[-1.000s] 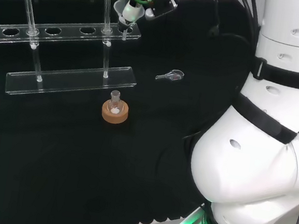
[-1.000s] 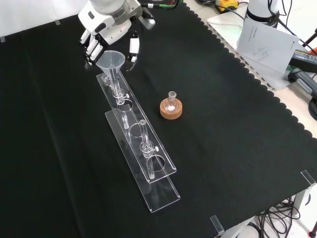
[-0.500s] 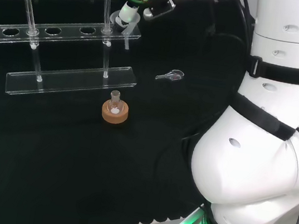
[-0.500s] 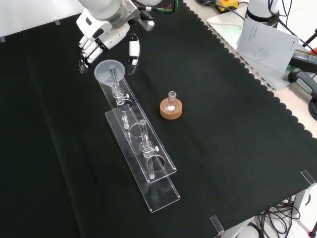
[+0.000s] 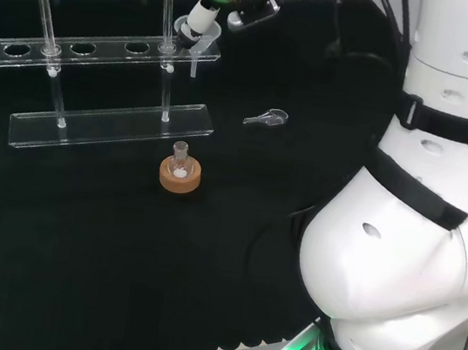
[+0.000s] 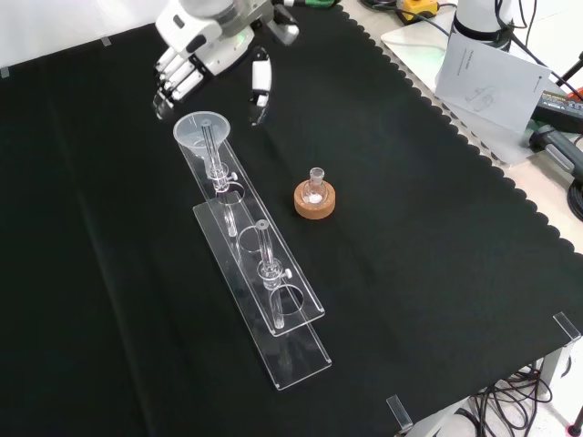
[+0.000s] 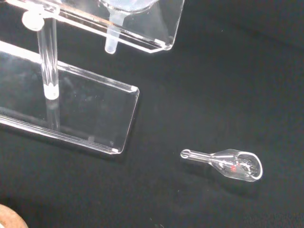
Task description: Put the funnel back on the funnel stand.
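The funnel (image 6: pixel 202 130) sits in the end hole of the clear funnel stand (image 6: pixel 273 300), upper left of the front view, its stem hanging below the top plate. Just above it the hand (image 6: pixel 196 41) hovers released, fingers straight. A cork ring (image 6: pixel 314 199) holds a small flask on the counter (image 6: pixel 437 228).

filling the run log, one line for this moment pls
funnel: seated in funnel stand end hole | hand: open, clear above it | stage: release done

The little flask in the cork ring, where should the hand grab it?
Probably by the short neck, from above. The flask stands upright with its body sunk in the cork ring, so only the neck sticks out. The hand hangs open beyond the funnel.
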Available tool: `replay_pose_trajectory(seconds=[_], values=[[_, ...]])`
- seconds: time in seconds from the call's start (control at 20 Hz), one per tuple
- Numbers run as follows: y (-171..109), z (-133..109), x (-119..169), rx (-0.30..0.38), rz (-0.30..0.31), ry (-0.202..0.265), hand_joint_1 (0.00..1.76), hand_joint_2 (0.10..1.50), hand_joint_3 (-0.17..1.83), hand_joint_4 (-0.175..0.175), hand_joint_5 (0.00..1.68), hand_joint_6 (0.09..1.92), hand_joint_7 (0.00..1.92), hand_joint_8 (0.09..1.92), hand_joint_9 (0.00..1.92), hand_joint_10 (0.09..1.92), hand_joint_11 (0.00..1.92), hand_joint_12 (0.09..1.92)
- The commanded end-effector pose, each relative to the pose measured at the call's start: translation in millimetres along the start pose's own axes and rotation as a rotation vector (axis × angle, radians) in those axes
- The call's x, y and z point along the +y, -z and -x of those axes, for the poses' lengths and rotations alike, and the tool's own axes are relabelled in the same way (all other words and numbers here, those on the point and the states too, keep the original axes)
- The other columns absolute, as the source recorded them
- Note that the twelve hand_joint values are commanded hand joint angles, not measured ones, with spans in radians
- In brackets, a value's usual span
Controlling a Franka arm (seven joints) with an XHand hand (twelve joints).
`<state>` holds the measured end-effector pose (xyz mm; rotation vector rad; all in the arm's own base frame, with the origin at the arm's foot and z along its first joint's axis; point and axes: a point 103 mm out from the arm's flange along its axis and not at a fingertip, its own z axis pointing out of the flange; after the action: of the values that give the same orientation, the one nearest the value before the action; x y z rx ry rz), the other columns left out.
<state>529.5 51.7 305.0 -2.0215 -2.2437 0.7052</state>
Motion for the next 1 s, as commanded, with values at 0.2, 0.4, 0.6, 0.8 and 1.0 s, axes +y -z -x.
replay_pose_trajectory(seconds=[0.2,0.4,0.6,0.8,1.0], values=[[20,17,-77,0.080,0.127,-0.072,0.51,0.71,0.24,-0.007,0.11,0.09,0.00,0.48,0.19,0.73,0.16,1.43],[20,23,-104,0.106,0.147,-0.095,0.52,0.72,0.24,-0.009,0.13,0.09,0.00,0.51,0.21,0.73,0.17,1.43],[17,27,-126,0.126,0.153,-0.115,0.52,0.73,0.24,-0.011,0.15,0.09,0.01,0.53,0.23,0.73,0.18,1.43],[10,28,-145,0.137,0.160,-0.136,0.52,0.74,0.24,-0.012,0.16,0.09,0.02,0.54,0.24,0.73,0.18,1.43],[5,25,-159,0.145,0.161,-0.147,0.54,0.76,0.25,-0.014,0.17,0.09,0.02,0.55,0.25,0.73,0.19,1.43]])
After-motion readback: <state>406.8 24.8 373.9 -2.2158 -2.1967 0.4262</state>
